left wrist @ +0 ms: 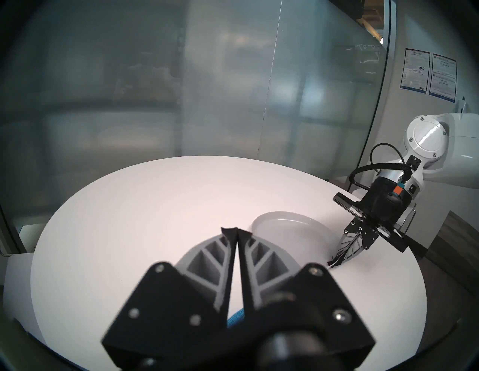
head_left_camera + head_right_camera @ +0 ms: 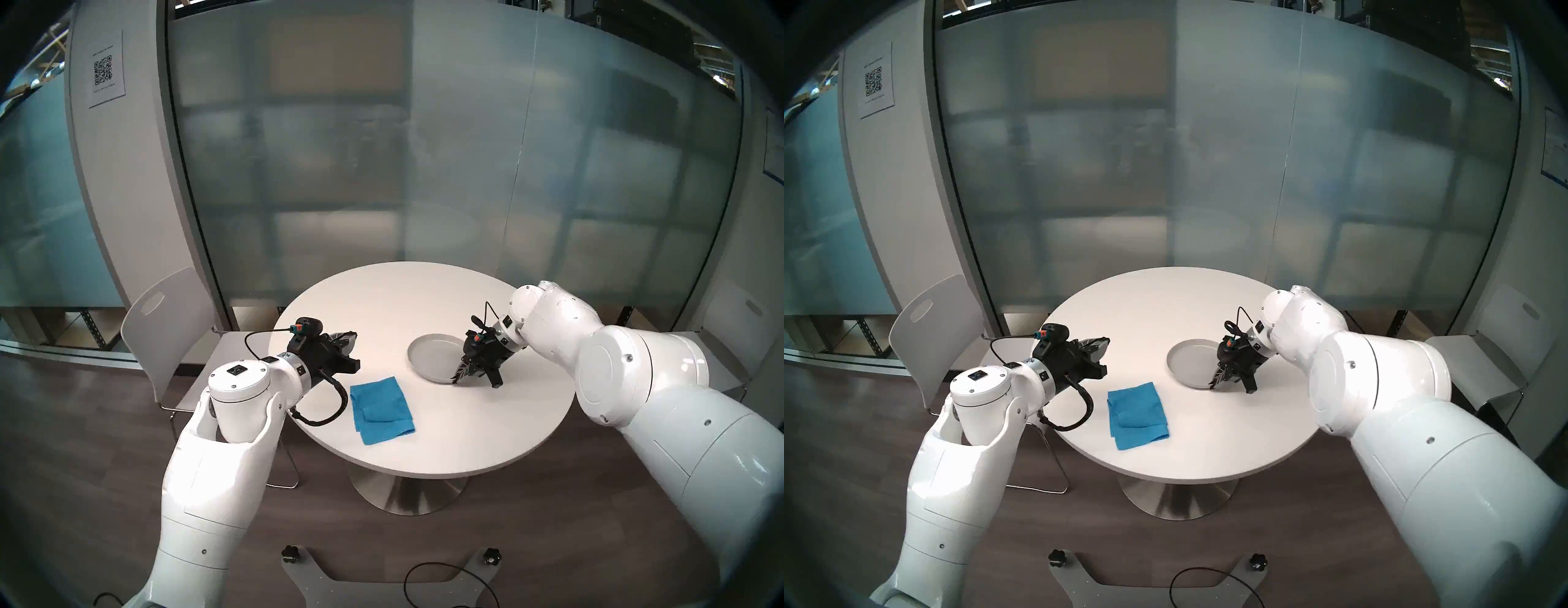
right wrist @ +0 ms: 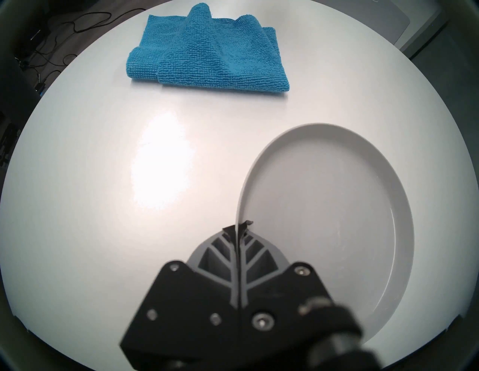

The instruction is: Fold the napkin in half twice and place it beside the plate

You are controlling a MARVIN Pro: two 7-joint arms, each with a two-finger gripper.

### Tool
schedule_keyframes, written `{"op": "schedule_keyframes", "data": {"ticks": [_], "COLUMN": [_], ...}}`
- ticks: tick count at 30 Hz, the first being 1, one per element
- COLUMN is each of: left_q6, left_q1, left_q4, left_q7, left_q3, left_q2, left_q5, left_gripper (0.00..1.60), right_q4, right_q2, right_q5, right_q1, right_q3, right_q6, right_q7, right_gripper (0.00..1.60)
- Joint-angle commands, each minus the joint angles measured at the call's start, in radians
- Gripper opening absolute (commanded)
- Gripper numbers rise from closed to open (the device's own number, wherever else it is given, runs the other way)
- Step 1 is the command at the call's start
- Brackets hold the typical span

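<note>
The blue napkin [image 2: 382, 409] lies folded, with a raised crease, on the round white table [image 2: 424, 293] near its front left; it also shows in the right wrist view [image 3: 202, 54]. The light-grey plate [image 2: 432, 352] sits to the right of and behind it, apart from it. My right gripper [image 2: 456, 380] is shut on the plate's near rim [image 3: 239, 202]. My left gripper [image 2: 352, 337] is shut and empty, hovering over the table's left side behind the napkin. In the left wrist view [image 1: 236, 230] a sliver of the napkin [image 1: 234, 317] shows below it.
A white chair [image 2: 161, 322] stands left of the table, and another chair [image 2: 1471, 361] stands at the right. A frosted glass wall [image 2: 382, 170] runs behind. The table's back half [image 2: 1166, 297] is bare. A metal base and cable [image 2: 382, 581] lie on the floor in front.
</note>
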Motion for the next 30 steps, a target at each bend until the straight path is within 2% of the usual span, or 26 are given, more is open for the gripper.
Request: {"op": "schedule_keyframes", "data": {"ticks": [1, 19, 20, 21, 22, 23, 25, 28, 30], "left_q6": [-0.005, -0.005, -0.005, -0.005, -0.005, -0.005, -0.005, -0.005, -0.005], "left_q1": [-0.015, -0.030, -0.031, -0.031, -0.033, -0.033, -0.035, -0.037, -0.039], "left_q4": [-0.013, 0.003, 0.004, 0.005, 0.007, 0.008, 0.010, 0.012, 0.014], "left_q7": [0.000, 0.002, 0.002, 0.001, 0.001, 0.001, 0.001, 0.002, 0.002], "left_q3": [0.001, 0.007, 0.007, 0.008, 0.008, 0.008, 0.009, 0.009, 0.009], "left_q2": [-0.003, -0.005, -0.005, -0.006, -0.006, -0.006, -0.006, -0.006, -0.006], "left_q5": [-0.001, -0.001, -0.001, -0.001, -0.001, -0.001, -0.001, -0.001, -0.001], "left_gripper": [0.48, 0.48, 0.48, 0.48, 0.49, 0.49, 0.49, 0.50, 0.50], "right_q4": [-0.007, -0.007, -0.007, -0.007, -0.007, -0.007, -0.007, -0.007, -0.007], "right_q2": [-0.010, -0.003, -0.003, -0.002, -0.002, -0.001, 0.001, 0.005, 0.008], "right_q5": [-0.002, -0.002, -0.002, -0.002, 0.000, 0.000, 0.002, 0.003, 0.007], "right_q1": [-0.004, -0.014, -0.014, -0.014, -0.012, -0.011, -0.007, 0.002, 0.011], "right_q3": [-0.007, -0.021, -0.023, -0.023, -0.023, -0.024, -0.024, -0.024, -0.023], "right_q6": [-0.018, -0.050, -0.051, -0.053, -0.054, -0.055, -0.058, -0.062, -0.065], "right_q7": [0.093, 0.065, 0.061, 0.058, 0.064, 0.053, 0.054, 0.047, 0.040], "right_gripper": [0.00, 0.00, 0.11, 0.80, 1.13, 1.34, 1.42, 1.42, 1.34]}}
